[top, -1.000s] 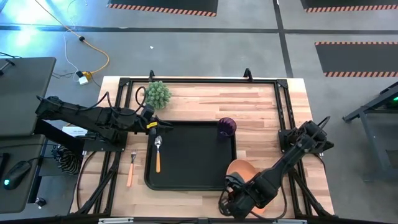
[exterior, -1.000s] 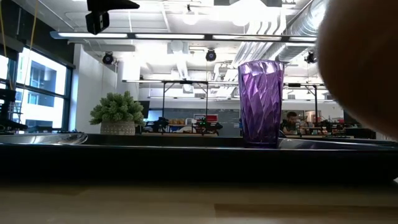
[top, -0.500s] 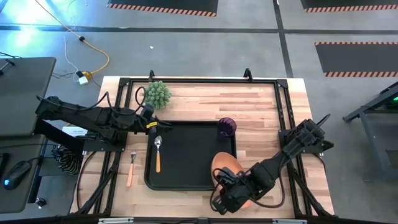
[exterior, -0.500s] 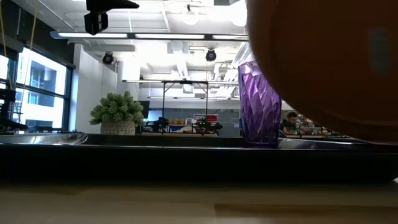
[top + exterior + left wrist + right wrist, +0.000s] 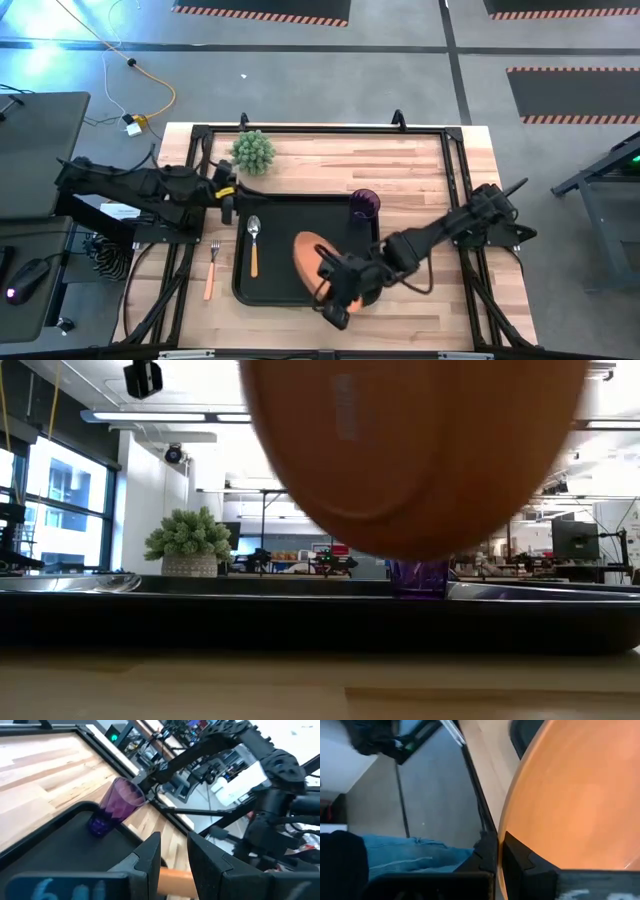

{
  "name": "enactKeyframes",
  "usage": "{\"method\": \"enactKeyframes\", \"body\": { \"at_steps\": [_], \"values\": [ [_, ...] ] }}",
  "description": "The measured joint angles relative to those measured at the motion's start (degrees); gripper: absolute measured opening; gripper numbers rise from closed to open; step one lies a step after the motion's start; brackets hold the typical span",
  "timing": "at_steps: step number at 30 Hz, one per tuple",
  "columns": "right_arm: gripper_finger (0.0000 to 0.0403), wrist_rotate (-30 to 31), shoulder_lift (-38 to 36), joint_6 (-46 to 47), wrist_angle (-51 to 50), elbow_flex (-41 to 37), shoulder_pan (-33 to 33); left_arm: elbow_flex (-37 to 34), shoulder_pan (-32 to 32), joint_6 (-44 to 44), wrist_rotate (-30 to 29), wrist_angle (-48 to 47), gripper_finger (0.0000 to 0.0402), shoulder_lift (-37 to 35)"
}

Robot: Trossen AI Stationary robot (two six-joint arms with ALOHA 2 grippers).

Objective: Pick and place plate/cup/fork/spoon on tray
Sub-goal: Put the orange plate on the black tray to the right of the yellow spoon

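Grey concrete floor surrounds the bench on my overhead feed, with hazard-striped mats at the far side and a yellow cable (image 5: 152, 88) trailing toward the left corner. My work surface is a pale wooden table (image 5: 420, 165) in a black frame, and the black tray (image 5: 275, 290) sits near its front middle. From table height I look into a bright open workshop with white ceiling ducts, tall windows at left and benches in the distance.

I see the right gripper (image 5: 335, 295) clamped shut on the rim of the orange plate (image 5: 312, 258), holding it tilted above the tray's right half; its underside covers the upper middle of my low camera. The purple cup (image 5: 364, 205) stands upright in the tray's far right corner. The spoon (image 5: 253, 243) lies on the tray's left side, and the fork (image 5: 211, 268) rests on the wood just outside that edge. The green plant (image 5: 252, 151) stands near the table's far left corner.

The left gripper (image 5: 226, 196) hovers by the tray's far left corner, fingers partly apart and holding nothing.
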Motion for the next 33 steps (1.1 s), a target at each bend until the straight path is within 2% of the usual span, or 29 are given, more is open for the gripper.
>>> {"method": "enactKeyframes", "body": {
  "at_steps": [8, 15, 25, 33],
  "values": [
    [0.0000, -3.63, 0.00, -17.33, 7.20, 0.00, -5.39, 0.00, 0.02, 0.06, -2.22, -0.04, 0.0085, -3.60],
    [0.0000, -4.54, 0.00, -31.58, 4.89, 0.00, -7.70, 0.00, 0.02, 0.03, -5.36, -0.04, 0.0085, -5.53],
    [0.0000, 1.26, 0.00, -59.20, -4.30, 0.00, -9.28, 0.00, 0.02, 0.04, -15.25, -0.07, 0.0085, -6.38],
    [0.0000, 3.57, 4.30, -75.44, -6.73, -0.04, -8.86, 0.00, 0.02, 0.03, -16.50, -0.16, 0.0085, -6.36]
  ]
}}
